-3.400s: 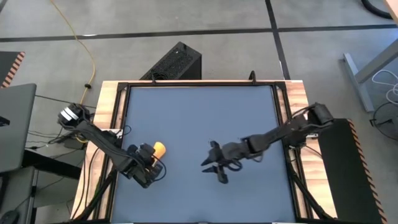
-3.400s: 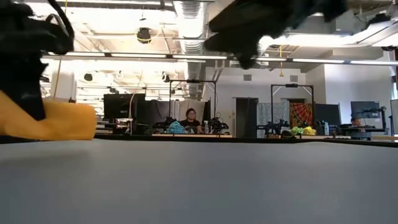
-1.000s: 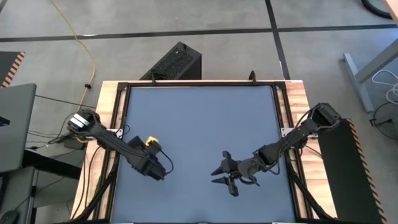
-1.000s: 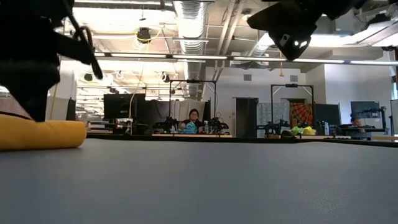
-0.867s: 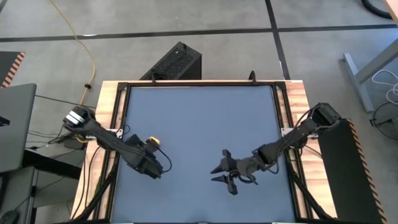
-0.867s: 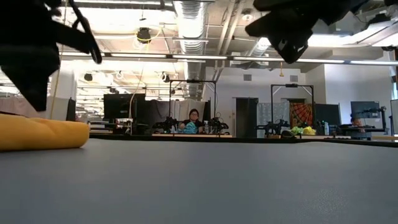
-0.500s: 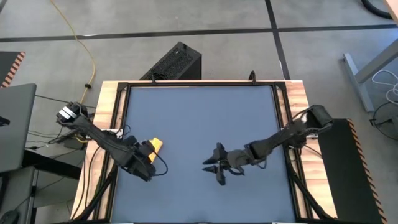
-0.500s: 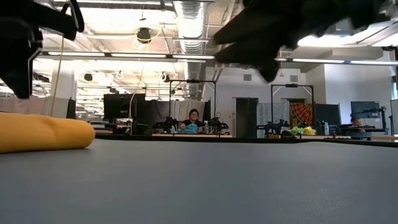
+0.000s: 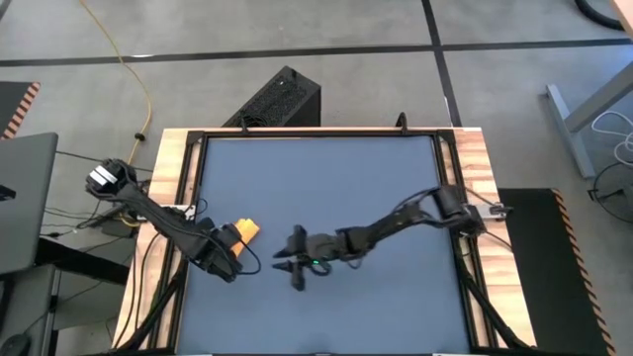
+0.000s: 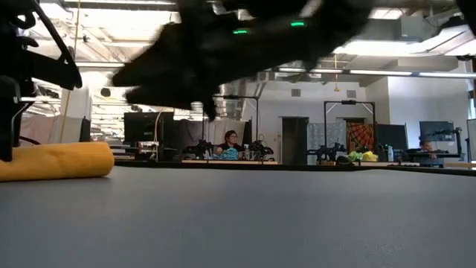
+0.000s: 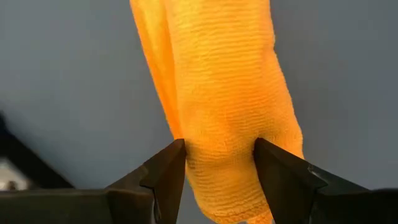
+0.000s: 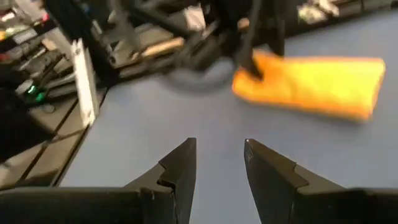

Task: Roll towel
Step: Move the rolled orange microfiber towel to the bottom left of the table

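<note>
We see the towel (image 9: 242, 231) lying rolled into a short yellow-orange tube on the blue-grey tabletop (image 9: 326, 188), toward its left side and somewhat nearer the front edge than the back. In the low view the roll (image 10: 58, 161) rests flat on the surface at the far left.

The left end effector (image 9: 226, 255) sits at the near end of the roll. In the left wrist view its two fingers (image 11: 166, 168) stand spread on either side of the towel (image 11: 217, 93), one at each flank of the cloth, the roll running away from them.

The right end effector (image 9: 290, 265) reaches across from the right side to just right of the towel, low over the bare tabletop. In the right wrist view its fingers (image 12: 180, 168) are parted with nothing between them, and the towel (image 12: 314, 84) lies ahead, apart from them.
</note>
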